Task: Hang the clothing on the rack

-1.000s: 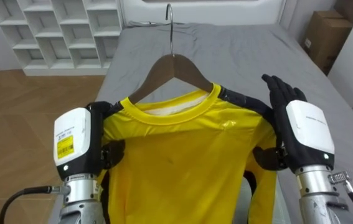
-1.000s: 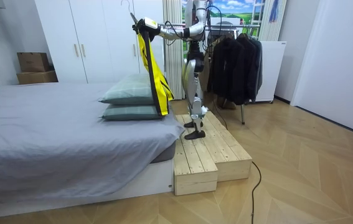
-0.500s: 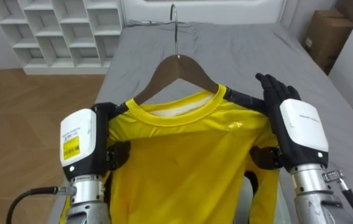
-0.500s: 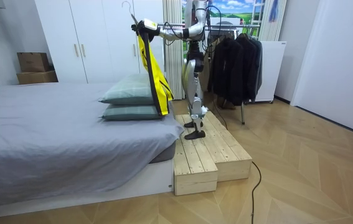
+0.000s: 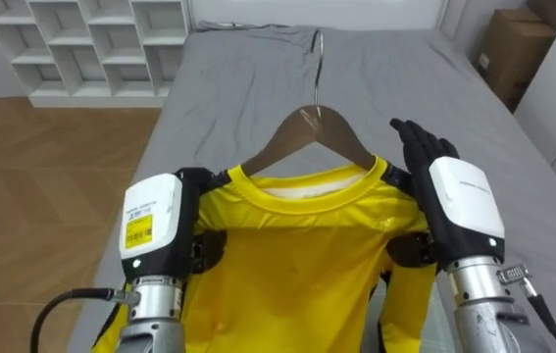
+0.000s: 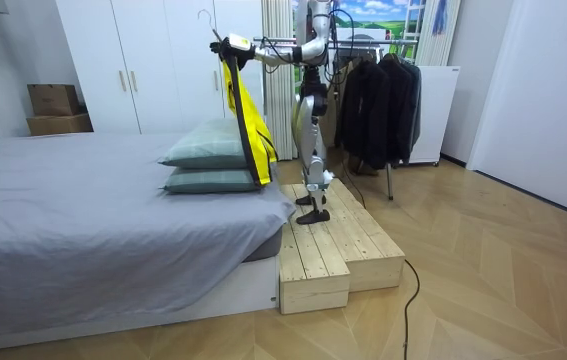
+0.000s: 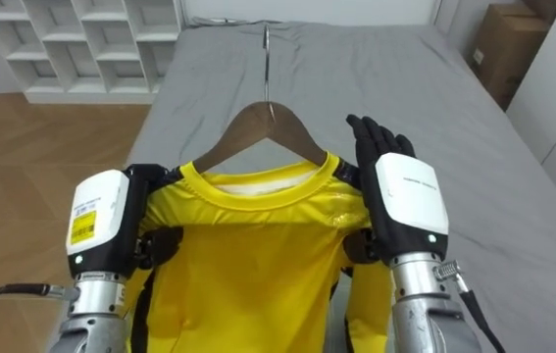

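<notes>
1. The robot is standing on the step (image 6: 328, 250) beside the bed (image 5: 258, 69), holding the shirt (image 5: 297, 255) on its hanger (image 5: 317, 132) up over the bed.
2. Over the last second the hanger is drifting right across the bed in the eye view. The hands are drawing slightly closer together. The room view is barely changing.
3. The right hand (image 5: 454, 201) is resting flat with straight fingers on the shirt's shoulder. The left hand (image 5: 155, 230) is sitting at the other shoulder, and I cannot tell its grip.
4. Judgement: the shirt is being steadied, not yet hung. The rack (image 6: 383, 90) is standing behind the robot, away from the bed, so a turn is probably coming.
5. A yellow label (image 5: 138, 227) is showing on the left hand's back, its print too small to read. No writing is showing on the shirt.
</notes>
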{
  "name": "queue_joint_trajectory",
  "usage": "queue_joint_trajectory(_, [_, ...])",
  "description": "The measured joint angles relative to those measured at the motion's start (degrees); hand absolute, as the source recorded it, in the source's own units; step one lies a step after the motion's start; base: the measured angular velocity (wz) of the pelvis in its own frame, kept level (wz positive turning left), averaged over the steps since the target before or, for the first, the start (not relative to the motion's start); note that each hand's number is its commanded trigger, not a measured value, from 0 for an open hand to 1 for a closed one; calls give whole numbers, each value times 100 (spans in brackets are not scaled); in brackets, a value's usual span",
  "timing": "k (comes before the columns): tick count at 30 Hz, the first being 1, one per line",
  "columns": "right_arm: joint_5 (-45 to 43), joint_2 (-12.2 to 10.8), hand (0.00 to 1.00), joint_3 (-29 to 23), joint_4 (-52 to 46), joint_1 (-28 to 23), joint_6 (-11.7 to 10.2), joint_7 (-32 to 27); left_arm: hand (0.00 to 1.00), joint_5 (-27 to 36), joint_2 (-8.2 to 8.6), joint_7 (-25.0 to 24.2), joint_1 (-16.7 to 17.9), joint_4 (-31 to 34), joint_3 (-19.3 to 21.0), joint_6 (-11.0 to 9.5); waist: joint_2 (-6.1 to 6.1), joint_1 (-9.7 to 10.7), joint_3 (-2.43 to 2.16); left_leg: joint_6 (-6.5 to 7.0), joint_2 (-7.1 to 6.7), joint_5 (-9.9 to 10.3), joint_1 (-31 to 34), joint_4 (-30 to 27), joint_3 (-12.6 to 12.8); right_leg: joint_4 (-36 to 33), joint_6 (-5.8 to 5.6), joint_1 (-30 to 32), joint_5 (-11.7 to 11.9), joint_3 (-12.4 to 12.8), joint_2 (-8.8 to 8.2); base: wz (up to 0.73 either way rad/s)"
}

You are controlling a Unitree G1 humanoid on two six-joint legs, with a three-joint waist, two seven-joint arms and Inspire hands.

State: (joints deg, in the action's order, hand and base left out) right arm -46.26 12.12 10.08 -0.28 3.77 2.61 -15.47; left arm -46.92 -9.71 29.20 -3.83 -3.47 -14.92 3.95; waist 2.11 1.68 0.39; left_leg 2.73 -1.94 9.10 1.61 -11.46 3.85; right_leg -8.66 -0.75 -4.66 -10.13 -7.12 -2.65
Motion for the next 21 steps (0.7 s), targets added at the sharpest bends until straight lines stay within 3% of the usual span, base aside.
queue_joint_trajectory(21, [173, 11, 0, -7, 74, 5, -13, 0, 100, -272, -8, -22, -10, 66, -101, -16, 35, -6, 12, 1, 7, 0, -72, -13, -5, 5, -1, -86, 0, -15, -14, 0])
